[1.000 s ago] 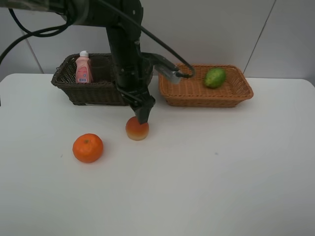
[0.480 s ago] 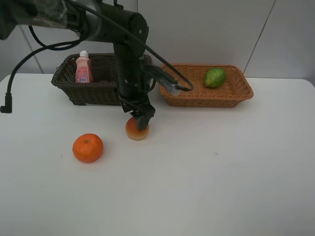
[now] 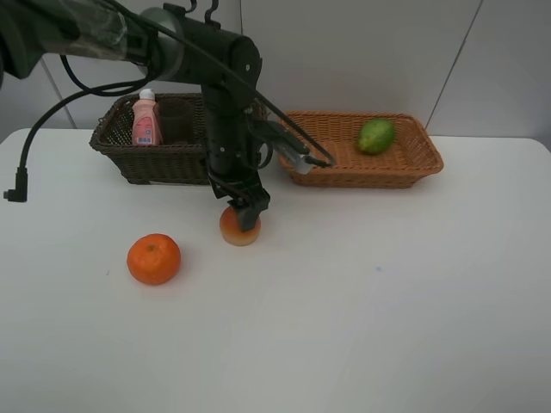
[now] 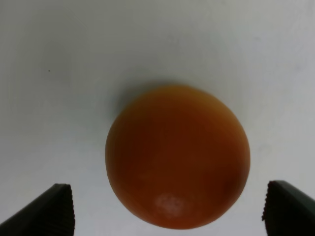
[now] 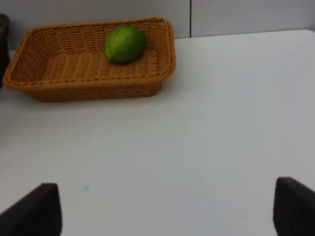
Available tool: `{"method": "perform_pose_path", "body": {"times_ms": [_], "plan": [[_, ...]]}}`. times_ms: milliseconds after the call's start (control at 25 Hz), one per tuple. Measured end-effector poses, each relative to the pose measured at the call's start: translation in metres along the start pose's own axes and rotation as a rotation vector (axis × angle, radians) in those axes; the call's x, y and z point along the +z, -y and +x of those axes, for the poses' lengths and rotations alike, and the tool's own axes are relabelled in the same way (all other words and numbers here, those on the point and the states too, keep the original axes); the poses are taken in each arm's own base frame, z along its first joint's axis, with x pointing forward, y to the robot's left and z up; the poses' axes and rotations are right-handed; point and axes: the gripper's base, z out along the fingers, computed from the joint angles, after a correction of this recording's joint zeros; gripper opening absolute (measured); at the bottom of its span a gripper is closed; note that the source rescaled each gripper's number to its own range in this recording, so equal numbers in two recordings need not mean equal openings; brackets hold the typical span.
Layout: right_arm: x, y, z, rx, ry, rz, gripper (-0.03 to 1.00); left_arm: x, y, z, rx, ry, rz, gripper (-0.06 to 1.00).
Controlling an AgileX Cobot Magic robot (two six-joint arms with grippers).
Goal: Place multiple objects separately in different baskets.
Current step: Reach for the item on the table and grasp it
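**Left gripper spread over the peach, right gripper open above the table**

The left gripper (image 3: pixel 244 214) is held pointing down over the peach (image 3: pixel 239 231). Its jaws are spread wide. In the left wrist view the two dark, ribbed fingertips (image 4: pixel 56 210) are seen at either side of the fruit, with white table showing between each tip and the fruit's skin. Nothing is gripped. From the high camera the gripper overlaps the top of the peach, and it cannot be told whether the fruit is touched from above.

The peach rests on the white table (image 3: pixel 362 310), just in front of the gap between the two baskets. An orange (image 3: pixel 154 259) lies on the table near it, toward the left arm's side and closer to the front edge, apart from the gripper.

Behind the left arm a dark brown basket (image 3: pixel 146 162) is set at the back of the table. A pink bottle (image 3: pixel 146 120) with a white cap stands upright inside it, toward its left end. Part of this basket is hidden by the arm.

Beside it a lighter tan basket (image 3: pixel 366 170) is placed, and a green fruit (image 3: pixel 376 136) lies in its far right corner.

The right gripper (image 5: pixel 165 209) is seen only in its own wrist view. Its fingertips are wide apart, nothing is held between them, and the table and the tan basket are seen beyond them.
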Motion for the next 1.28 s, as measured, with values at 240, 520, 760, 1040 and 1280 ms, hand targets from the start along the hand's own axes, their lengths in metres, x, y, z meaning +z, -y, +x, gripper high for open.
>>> {"method": "perform_pose_path", "body": {"times_ms": [240,520,760,1040,1280], "plan": [[0.0,0.0,0.0,0.0,0.0,0.0,1.0,0.0,0.001,0.0,-0.001,0.002,0.003,0.99],[0.0,0.0,0.0,0.0,0.0,0.0,1.0,0.02,0.009,-0.005,0.021,-0.036,0.017,0.99],[0.0,0.0,0.0,0.0,0.0,0.0,1.0,0.029,0.008,-0.005,0.029,-0.058,0.005,0.99],[0.0,0.0,0.0,0.0,0.0,0.0,1.0,0.03,0.008,-0.005,0.028,-0.057,0.001,0.99],[0.0,0.0,0.0,0.0,0.0,0.0,1.0,0.03,0.008,-0.007,0.028,-0.04,-0.004,0.99]]}}
